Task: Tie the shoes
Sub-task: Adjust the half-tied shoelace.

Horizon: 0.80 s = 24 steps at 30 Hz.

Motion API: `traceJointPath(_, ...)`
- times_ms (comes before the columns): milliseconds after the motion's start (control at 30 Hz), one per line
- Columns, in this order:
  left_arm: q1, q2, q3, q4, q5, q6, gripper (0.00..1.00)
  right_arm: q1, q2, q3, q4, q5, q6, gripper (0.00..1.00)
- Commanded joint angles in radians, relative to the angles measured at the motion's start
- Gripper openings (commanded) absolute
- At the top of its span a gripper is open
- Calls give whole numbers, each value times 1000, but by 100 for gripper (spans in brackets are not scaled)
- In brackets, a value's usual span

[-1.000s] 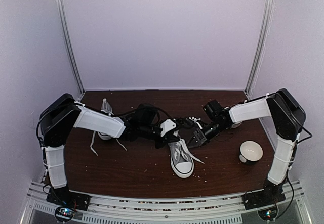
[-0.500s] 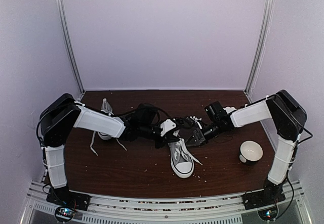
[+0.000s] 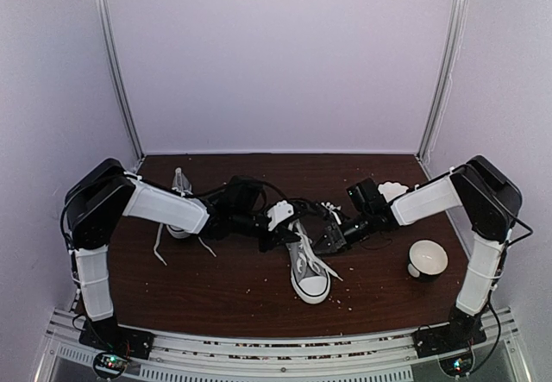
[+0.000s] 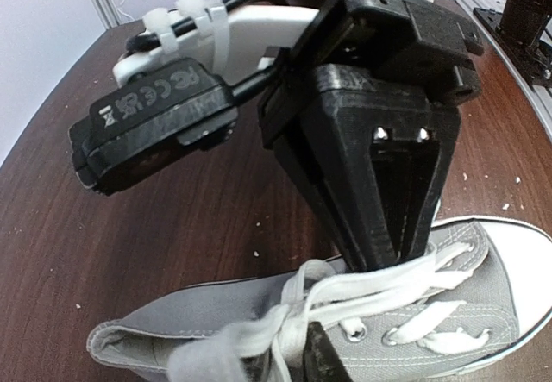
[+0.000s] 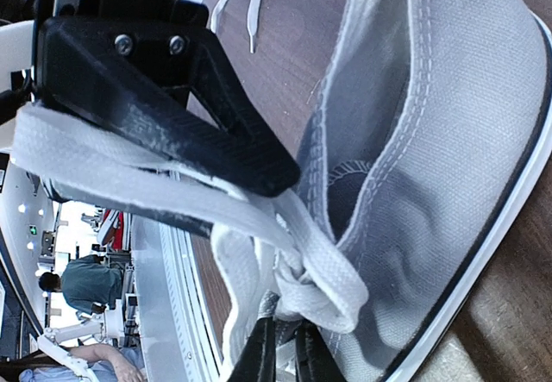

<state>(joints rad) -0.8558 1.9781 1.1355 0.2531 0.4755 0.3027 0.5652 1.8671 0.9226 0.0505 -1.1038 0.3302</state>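
The left gripper (image 3: 291, 234) and the right gripper (image 3: 327, 241) meet over the tongue of the middle shoe (image 3: 310, 272), the left part open and the right shut at its white laces (image 4: 379, 283), while the other shoe (image 3: 178, 199) lies well left of it and a white bowl (image 3: 442, 254), contents unclear, stands to its right

Soft, even light, faint shadows under the shoe (image 3: 309, 270); wrist views warp at edges, nearest parts blurred.

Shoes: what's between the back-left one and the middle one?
The left arm stretches between the back-left shoe and the middle shoe, beside a loose lace; the top view shows it.
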Motion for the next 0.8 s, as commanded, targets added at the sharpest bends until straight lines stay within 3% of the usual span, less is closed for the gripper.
traceJointPath(0, 6, -32, -2, 28, 37, -14, 13, 10, -48, -18, 16, -24, 7, 10)
traceJointPath(333, 6, -35, 3, -5, 59, -4, 20, 68, -61, -8, 11, 22, 26, 7)
traceJointPath(467, 6, -35, 7, -11, 67, -4, 20, 70, -99, 11, -142, 125, -58, 7)
traceJointPath(767, 6, -32, -4, 0, 67, 19, 2, 67, -189, 72, -433, 308, -206, 17)
